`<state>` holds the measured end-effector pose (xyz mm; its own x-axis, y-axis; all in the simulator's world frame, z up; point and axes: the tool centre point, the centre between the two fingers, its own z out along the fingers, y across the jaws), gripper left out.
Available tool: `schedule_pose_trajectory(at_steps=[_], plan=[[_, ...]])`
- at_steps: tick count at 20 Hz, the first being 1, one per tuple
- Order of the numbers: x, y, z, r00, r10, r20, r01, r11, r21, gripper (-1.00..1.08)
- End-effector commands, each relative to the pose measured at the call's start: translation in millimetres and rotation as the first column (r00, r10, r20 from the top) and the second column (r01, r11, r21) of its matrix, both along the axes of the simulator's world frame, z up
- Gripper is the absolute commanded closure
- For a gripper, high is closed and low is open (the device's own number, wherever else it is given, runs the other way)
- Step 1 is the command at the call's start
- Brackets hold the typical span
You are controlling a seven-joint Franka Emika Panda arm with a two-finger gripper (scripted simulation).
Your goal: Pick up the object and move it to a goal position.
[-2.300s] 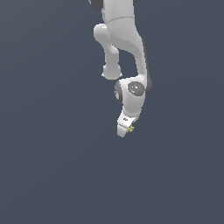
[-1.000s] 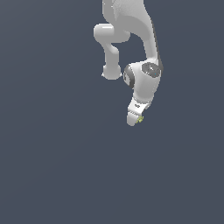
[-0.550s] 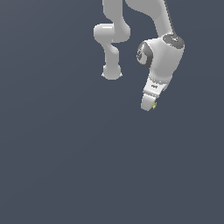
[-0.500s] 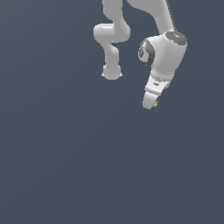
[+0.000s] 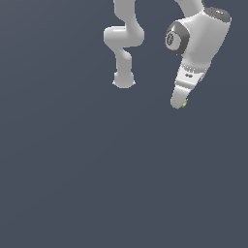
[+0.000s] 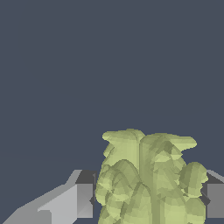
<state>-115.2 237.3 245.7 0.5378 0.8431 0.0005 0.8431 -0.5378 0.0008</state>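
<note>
Seen from the exterior view's left to right: the white jointed robot arm [image 5: 124,43] rises from its round base, and the white gripper [image 5: 179,103] slants down toward the exterior view's left. Its grey-padded fingers [image 6: 83,199] are clenched on the bumpy, lobed yellow-green lump [image 6: 148,179], which sits between them at the gripper's tip. The lump is roughly round; no long axis or heading can be told.

Exterior distant; wrist close; both share gripper [image 5: 180,102].
</note>
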Motion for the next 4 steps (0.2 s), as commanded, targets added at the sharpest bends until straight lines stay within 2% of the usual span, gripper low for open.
schedule_pose_trajectory(at_steps=[1,4], plan=[[-1.3,3.8,5.9,1.000,-0.002,-0.001,0.002,1.000,0.000,1.08],[-1.1,5.1,7.9,1.000,-0.002,-0.001,0.002,1.000,0.000,1.08]])
